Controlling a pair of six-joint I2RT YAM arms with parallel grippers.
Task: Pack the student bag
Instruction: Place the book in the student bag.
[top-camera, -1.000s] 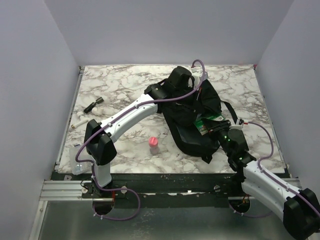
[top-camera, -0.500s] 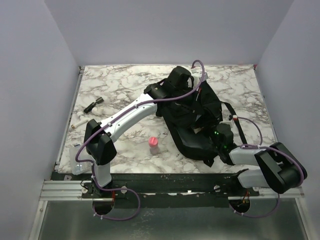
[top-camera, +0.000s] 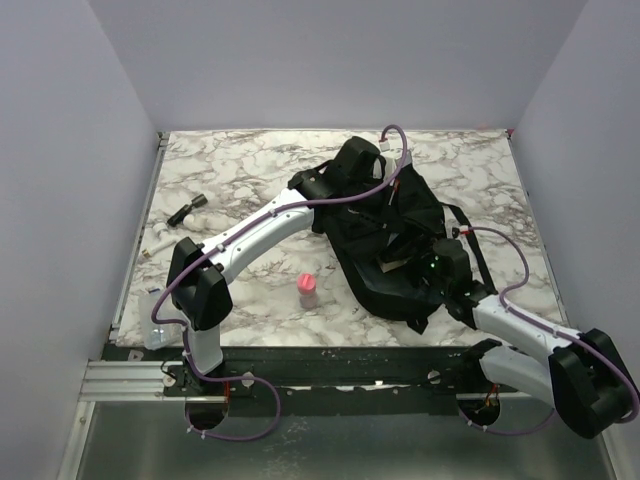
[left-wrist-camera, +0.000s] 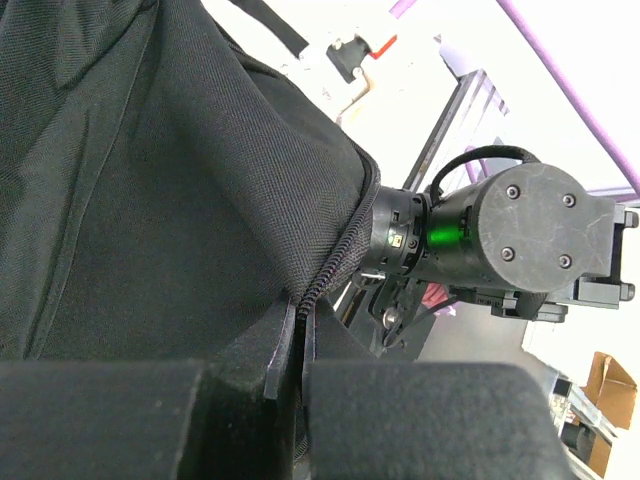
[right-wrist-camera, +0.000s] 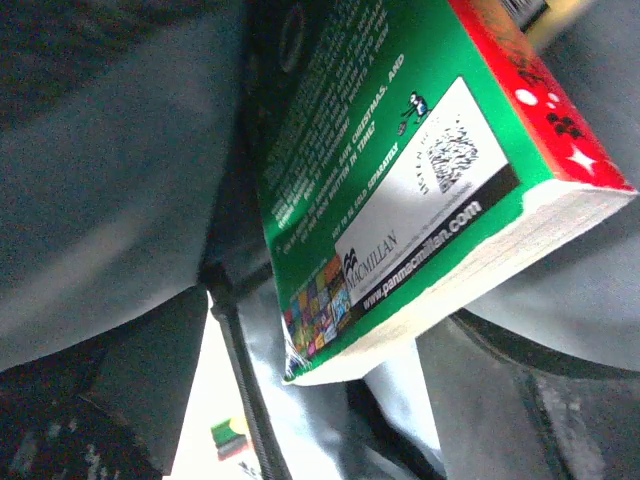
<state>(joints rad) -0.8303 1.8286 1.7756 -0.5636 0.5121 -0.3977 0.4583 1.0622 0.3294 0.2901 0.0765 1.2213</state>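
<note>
Student bag (top-camera: 385, 235) is lying on the marble table (top-camera: 240, 170), right of centre, its mouth facing the near right corner.

Left gripper (left-wrist-camera: 298, 400) is reaching over to the bag's far end. It is clamped tight on the zip edge (left-wrist-camera: 320, 290) and is lifting that lip off the layer under it.

Right gripper (top-camera: 418, 268) is sitting in the mouth from the near right, with only the wrist showing from above. In its wrist view the two fingers are standing wide apart at the lower corners. A green paperback book (right-wrist-camera: 400, 190) is lying straight ahead of them, inside the bag. Its near corner is pointing down between the fingers, and neither seems to be pressing it, though the blur leaves some doubt.

Key relation: the book is lying just ahead of the right pincer, deeper in. Its long axis is running obliquely across the wrist view, with the page edge facing the camera. Judgement: the book looks placed, so the way out is straight back toward the near right, along the arm's own line.

A pink-capped bottle (top-camera: 307, 290) is standing well left of the bag and is not yet packed. The left arm is nearer to it, but that arm is busy holding the lip.
</note>
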